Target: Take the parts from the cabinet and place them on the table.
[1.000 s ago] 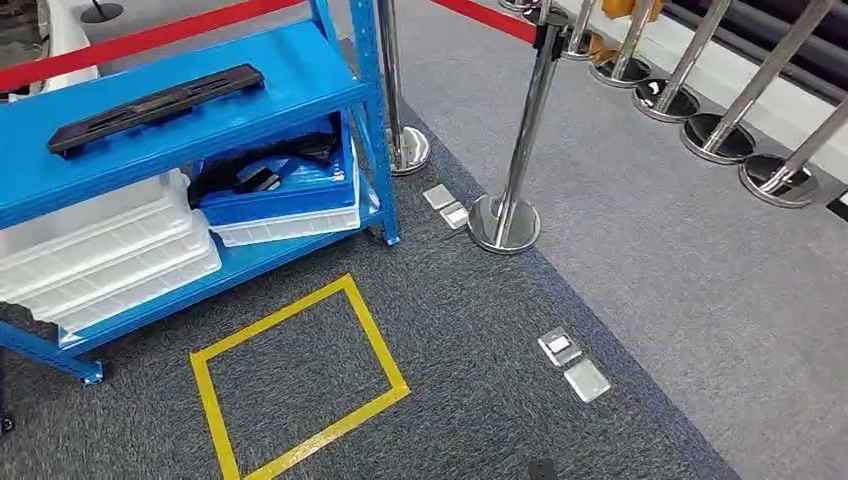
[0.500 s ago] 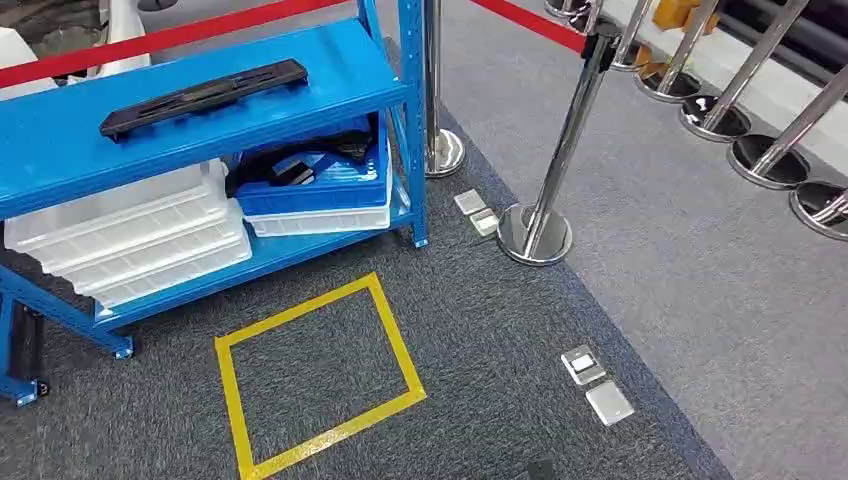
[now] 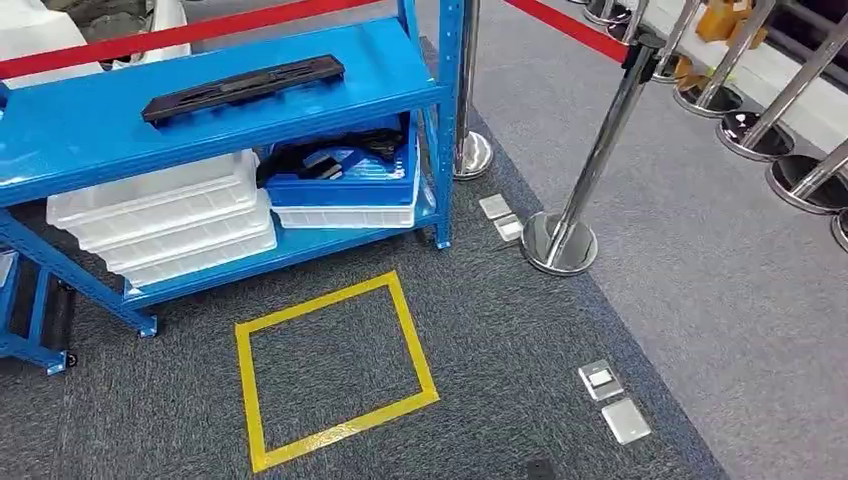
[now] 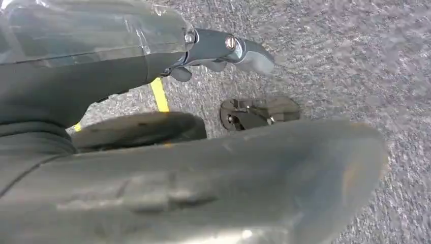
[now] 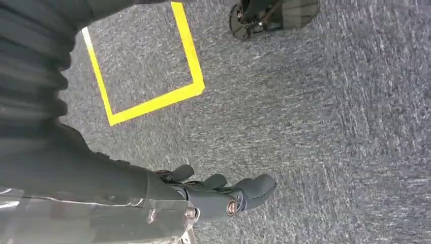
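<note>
The biggest thing in play is the blue cabinet (image 3: 215, 95), standing beyond a yellow taped square (image 3: 335, 370) on the grey carpet; if the robot stops short of or skewed to that square, its reach to the shelf will likely fall short or strike the steel frame. Just to the right stands a chrome stanchion (image 3: 590, 170) with a red rope (image 3: 570, 25), and a wide arm swing or a sidestep could catch it. The task's part, a long black part (image 3: 245, 87), lies flat on the top shelf near the front edge, so a clumsy grasp might push it off. More parts sit in the blue bin (image 3: 350, 180) below, above white trays (image 3: 165, 215). The left robot hand (image 4: 223, 51) and the right robot hand (image 5: 223, 195) hang over the carpet, fingers loosely apart, holding nothing.
</note>
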